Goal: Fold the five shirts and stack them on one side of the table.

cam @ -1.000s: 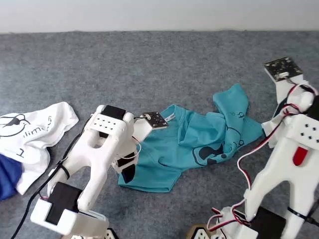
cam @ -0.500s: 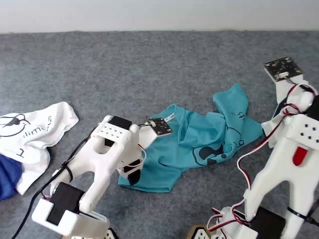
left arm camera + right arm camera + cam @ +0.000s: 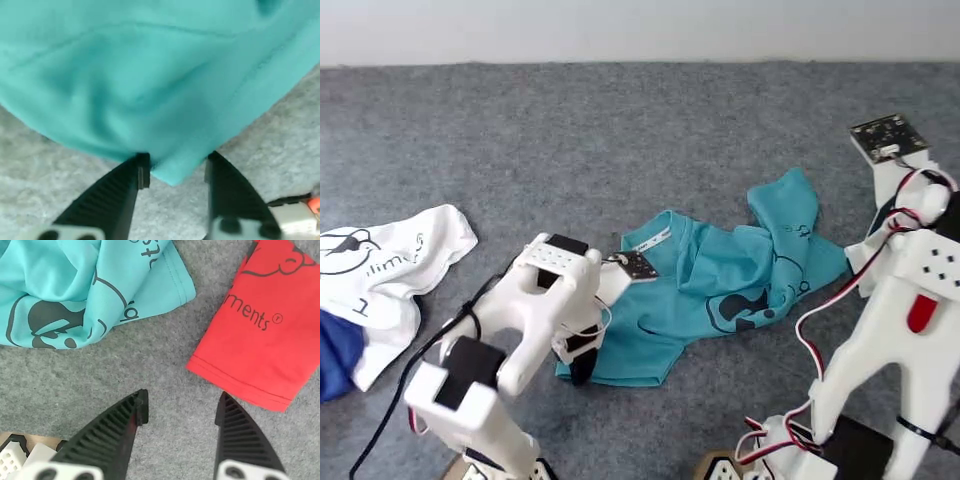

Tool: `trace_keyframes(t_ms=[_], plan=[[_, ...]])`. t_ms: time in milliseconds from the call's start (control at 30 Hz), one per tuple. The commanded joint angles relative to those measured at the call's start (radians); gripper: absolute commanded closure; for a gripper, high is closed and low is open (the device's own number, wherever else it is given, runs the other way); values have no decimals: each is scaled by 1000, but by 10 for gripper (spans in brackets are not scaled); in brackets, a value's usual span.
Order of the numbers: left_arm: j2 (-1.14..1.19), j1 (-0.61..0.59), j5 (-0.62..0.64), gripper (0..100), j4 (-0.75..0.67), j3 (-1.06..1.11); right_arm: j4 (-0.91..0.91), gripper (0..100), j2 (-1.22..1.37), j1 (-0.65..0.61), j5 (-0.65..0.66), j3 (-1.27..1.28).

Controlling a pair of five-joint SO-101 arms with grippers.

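At the near-left hem of the teal shirt [image 3: 150, 75], the left gripper [image 3: 175, 167] has its fingers spread, and a corner of the hem lies in the gap between them, over the grey table [image 3: 280, 145]. From above, that gripper [image 3: 580, 365] sits low at the shirt's near-left corner.

The teal shirt [image 3: 720, 280] lies crumpled mid-table. Its long axis runs from that corner up to a bunched sleeve at the far right, near the right arm. Its collar faces the far-left side and its dark print is face up.

The right gripper [image 3: 182, 402] hangs with its fingers wide apart above bare table, pinching nothing. It sits between the teal shirt's printed edge [image 3: 75, 295] and a red shirt [image 3: 260, 335], which the wrist view shows lying apart from the teal one.

The high view adds a white shirt [image 3: 380, 265] at the left edge, overlapping a blue shirt [image 3: 335, 355], well apart from the teal.
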Motion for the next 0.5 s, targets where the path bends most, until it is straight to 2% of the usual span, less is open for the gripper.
trace_keyframes(t_ms=[0,100,300,467], plan=[[61,11,25,839,5,-47,39,772,-48,8,0,-3],[74,28,25,863,5,-56,41,772,-50,12,0,-3],[71,92,28,985,-17,-54,41,772,-50,12,0,-3],[-8,95,107,987,-14,-58,41,772,-77,12,0,-3]])
